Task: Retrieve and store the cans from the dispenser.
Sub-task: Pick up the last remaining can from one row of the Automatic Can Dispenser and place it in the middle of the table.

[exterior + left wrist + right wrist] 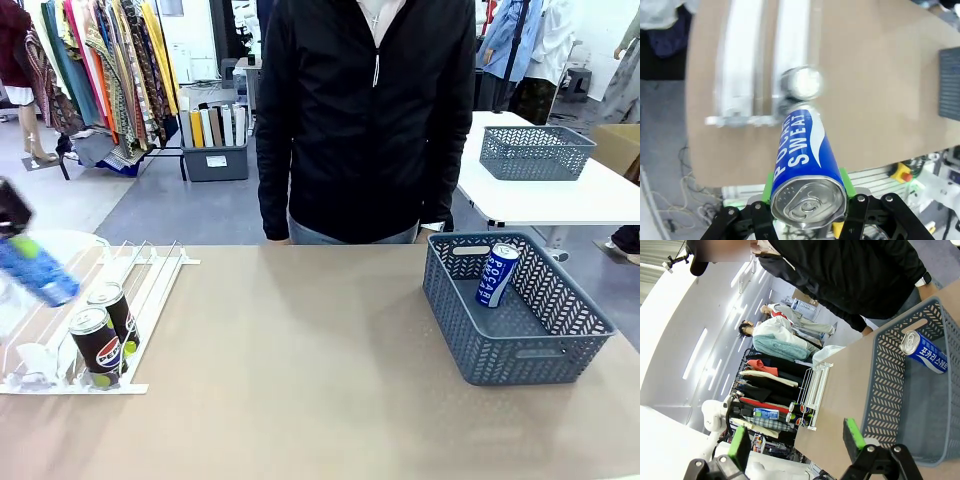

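Tan and bare across its middle, the counter (320,340) runs between the robot and a person (365,110) in a black jacket standing at the far side. The left pincer (808,192) is clamped on a blue can (802,150), its green pads pressing the can's sides just below the silver top. The can's long axis runs out along the fingers. From the front it hangs tilted at the picture's left edge, above the dispenser (150,275) and clear of it. "SWEAT" reads plainly in white on its side, with the start of a word, "POC", beside it.

Two black cans (97,345) stand upright, one behind the other, at the low end of a dispenser lane, each showing the round Pepsi logo and lime-green marks.

The move ahead turns on the grey-blue basket (500,350), which sits well apart, across the counter on the robot's right. A second blue can (497,275) leans inside it, lettered "POCARI", with Korean script on its other face.

The right pincer (797,440) hangs open and empty near the basket, so that arm looks the nearer one.
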